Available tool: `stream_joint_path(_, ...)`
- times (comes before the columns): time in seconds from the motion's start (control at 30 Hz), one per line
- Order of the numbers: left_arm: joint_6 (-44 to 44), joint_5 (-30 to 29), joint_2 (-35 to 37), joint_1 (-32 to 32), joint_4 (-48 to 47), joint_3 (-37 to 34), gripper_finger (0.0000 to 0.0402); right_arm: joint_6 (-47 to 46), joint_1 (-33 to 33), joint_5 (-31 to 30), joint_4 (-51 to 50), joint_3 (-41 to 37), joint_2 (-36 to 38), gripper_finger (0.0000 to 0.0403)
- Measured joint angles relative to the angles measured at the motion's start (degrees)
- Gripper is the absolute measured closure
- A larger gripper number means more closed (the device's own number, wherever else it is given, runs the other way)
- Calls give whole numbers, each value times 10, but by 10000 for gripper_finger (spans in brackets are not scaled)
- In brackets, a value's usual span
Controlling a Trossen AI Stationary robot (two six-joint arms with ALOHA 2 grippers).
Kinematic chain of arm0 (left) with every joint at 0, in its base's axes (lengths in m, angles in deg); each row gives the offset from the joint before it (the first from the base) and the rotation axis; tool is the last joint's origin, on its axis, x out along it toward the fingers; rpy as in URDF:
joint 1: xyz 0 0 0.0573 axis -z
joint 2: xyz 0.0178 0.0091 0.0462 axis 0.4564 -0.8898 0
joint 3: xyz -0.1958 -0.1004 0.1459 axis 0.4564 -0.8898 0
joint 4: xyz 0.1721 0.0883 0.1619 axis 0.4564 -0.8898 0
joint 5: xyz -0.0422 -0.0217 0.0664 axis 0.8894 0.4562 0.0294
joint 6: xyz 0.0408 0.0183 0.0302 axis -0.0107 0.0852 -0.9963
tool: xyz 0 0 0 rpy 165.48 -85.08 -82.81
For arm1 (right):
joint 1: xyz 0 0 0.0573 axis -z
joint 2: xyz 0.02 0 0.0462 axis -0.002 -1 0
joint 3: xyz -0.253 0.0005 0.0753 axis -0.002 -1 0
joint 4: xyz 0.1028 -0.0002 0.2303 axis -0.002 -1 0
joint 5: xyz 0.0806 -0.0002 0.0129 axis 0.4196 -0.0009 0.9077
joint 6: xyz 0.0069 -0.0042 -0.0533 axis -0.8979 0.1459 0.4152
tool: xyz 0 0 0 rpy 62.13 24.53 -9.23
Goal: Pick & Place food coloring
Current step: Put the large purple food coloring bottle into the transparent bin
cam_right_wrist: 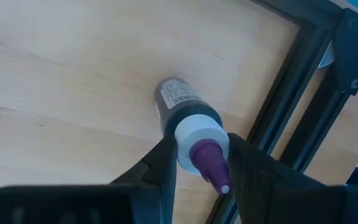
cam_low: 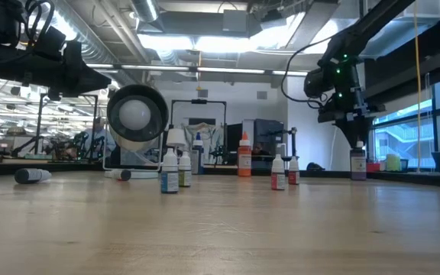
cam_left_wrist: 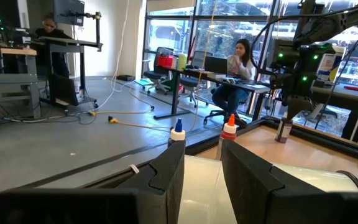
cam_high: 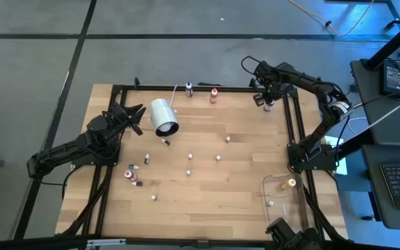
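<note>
I count 14 bottles (cam_high: 218, 157) of food coloring in the view from above, 1 white cylinder (cam_high: 162, 114) and 1 clear tray (cam_high: 266, 187). 2 of the bottles are in that tray, well away from my right pincer (cam_right_wrist: 201, 140), toward the near edge of the table (cam_high: 242, 180). 1 bottle is between my right fingers. 2 more stand along the far edge to that pincer's side, a red one nearer it and a white-capped one beyond. The other 9 are scattered over the middle and left of the boards, all well apart from it.

My right pincer is clamped on the bottle (cam_right_wrist: 179, 102) with the purple tip. The 2 fingers press the white collar from either side. The bottle stands upright on the wood, just beside the black rail (cam_right_wrist: 291, 106) at the far right corner. My right arm reaches out from its base and bends at the elbow, with the wrist turned down so the fingers point at the table.

My left pincer (cam_high: 137, 114) is only narrowly parted and grips nothing. It hangs just beside the cylinder's closed end, fingers pointing level across the table, the arm stretched out low from the left.
</note>
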Motion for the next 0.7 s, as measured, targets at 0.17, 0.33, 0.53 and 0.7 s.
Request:
stream_joint_path(0.17, 0, 0, 0, 0, 0, 0, 297, 15, -29, 1, -7, -1, 34, 285)
stream_joint_path(0.33, 0, 0, 0, 0, 0, 0, 297, 10, -86, 34, -61, 0, 107, 285)
stream_joint_path(0.53, 0, 0, 0, 0, 0, 0, 297, -69, -209, 81, -142, 0, 220, 285)
stream_joint_path(0.7, 0, 0, 0, 0, 0, 0, 297, -177, -342, 145, -166, 0, 308, 285)
